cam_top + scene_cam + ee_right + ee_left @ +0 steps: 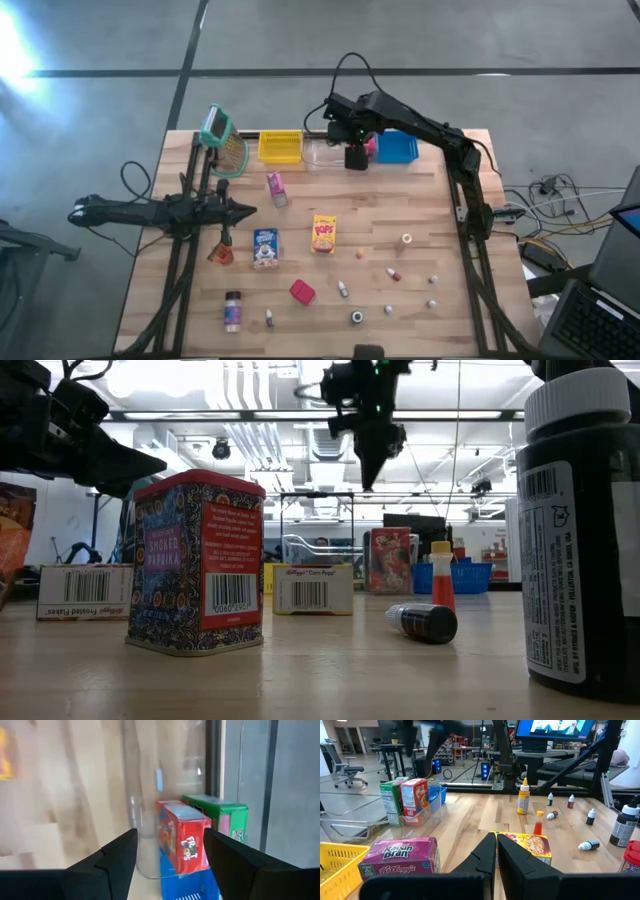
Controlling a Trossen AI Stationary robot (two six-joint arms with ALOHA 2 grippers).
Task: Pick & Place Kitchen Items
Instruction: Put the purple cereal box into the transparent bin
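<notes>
Right tool (167, 852) spread above red box (185, 842) at table's twelve o'clock; light, stiff cardboard, pinch flat sides. Left tool (496, 860) pressed together.

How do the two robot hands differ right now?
The left hand hangs over the table's left side, its fingers pressed shut on nothing. The right hand is raised over the bins at the back, fingers spread apart above a red cereal box. Both are dark two-fingered claws.
</notes>
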